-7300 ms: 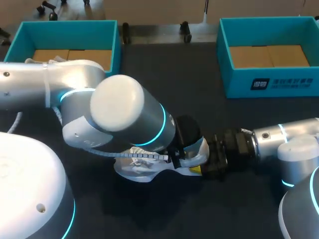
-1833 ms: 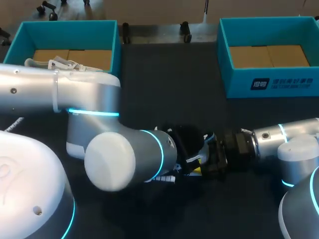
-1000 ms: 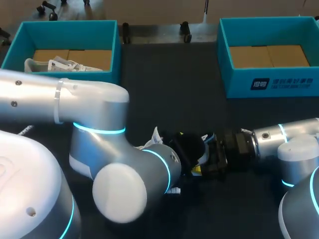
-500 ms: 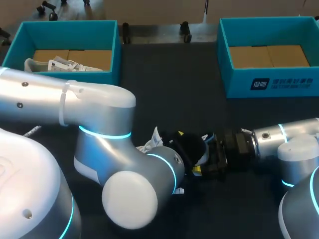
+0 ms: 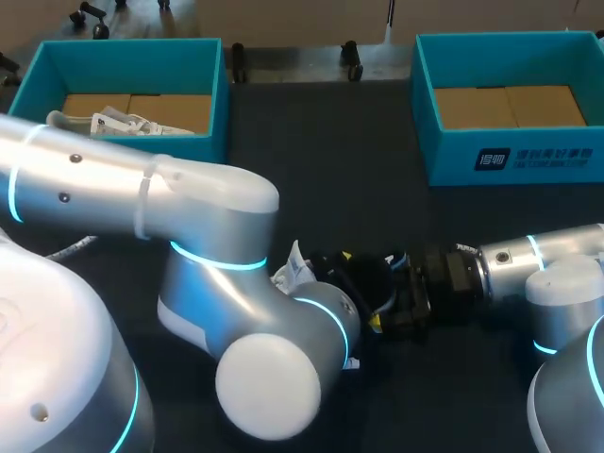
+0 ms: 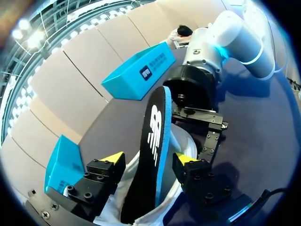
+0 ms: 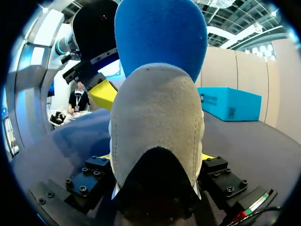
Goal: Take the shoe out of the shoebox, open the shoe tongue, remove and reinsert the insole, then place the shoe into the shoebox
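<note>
**Head view:** insole step in hand, by my reading. Shoe (image 5: 293, 268) at middle of tabletop (image 5: 321, 170), mostly hidden under left arm (image 5: 226, 245). Right tool (image 5: 387, 307) at its heel end.

**Left wrist view:** left tool (image 6: 148, 159) spread wide, gripping nothing. Black insole (image 6: 155, 141) stands on edge between its fingers, lower end inside shoe. Next move probably calls for closing on insole, then drawing it clear or pressing it home; cannot tell which.

**Right wrist view:** right tool clamps grey heel from both sides. Blue underside of insole rises above collar.

dark matte tabletop (image 5: 321, 179), evenly lit, soft shadows
</note>
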Robot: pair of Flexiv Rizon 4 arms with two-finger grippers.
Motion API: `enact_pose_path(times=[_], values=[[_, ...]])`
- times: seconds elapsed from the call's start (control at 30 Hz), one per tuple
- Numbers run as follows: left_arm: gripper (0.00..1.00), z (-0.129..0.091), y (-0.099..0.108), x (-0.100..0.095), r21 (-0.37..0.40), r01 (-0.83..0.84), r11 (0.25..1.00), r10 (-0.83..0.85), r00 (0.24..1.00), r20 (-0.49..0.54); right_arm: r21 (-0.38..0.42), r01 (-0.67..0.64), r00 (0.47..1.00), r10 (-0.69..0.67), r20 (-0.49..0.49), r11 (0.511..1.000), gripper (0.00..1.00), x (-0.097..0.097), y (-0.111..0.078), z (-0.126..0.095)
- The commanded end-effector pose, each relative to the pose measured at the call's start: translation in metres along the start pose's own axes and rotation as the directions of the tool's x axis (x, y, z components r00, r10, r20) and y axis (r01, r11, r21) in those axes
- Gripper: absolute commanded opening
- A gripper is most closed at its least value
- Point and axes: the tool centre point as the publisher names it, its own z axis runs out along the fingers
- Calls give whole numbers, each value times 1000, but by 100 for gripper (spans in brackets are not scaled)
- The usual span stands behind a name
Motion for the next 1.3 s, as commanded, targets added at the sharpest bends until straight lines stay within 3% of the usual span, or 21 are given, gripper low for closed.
enact_pose_path(times=[0.03, 0.23, 0.57, 0.8, 0.9, 1.0, 1.3], values=[[64, 3, 3, 8, -2, 5, 1000, -5, 1000, 14, 5, 0, 1000, 0, 1, 1000, 0, 1, 1, 1], [50, 2, 7, 7, 11, 25, 1000, -25, 999, 26, 5, 0, 1000, 0, 1, 1000, 0, 1, 1, 1], [44, 1, 13, 1, 44, 47, 998, -48, 999, 20, 5, 0, 1000, 0, 1, 1000, 0, 1, 1, 1], [40, 1, 7, -3, 61, 50, 997, -50, 999, 10, 5, 0, 1000, 0, 1, 1000, 0, 1, 1, 1], [26, 1, 4, -4, 62, 53, 997, -53, 999, 6, 5, 0, 1000, 0, 1, 1000, 0, 1, 1, 1], [0, 3, 1, -4, 59, 55, 997, -56, 998, 4, 5, 0, 1000, 0, 1, 1000, 0, 1, 1, 1], [0, 9, -6, -4, 46, 63, 997, -63, 998, -6, 5, 0, 1000, 0, 1, 1000, 0, 1, 1, 1]])
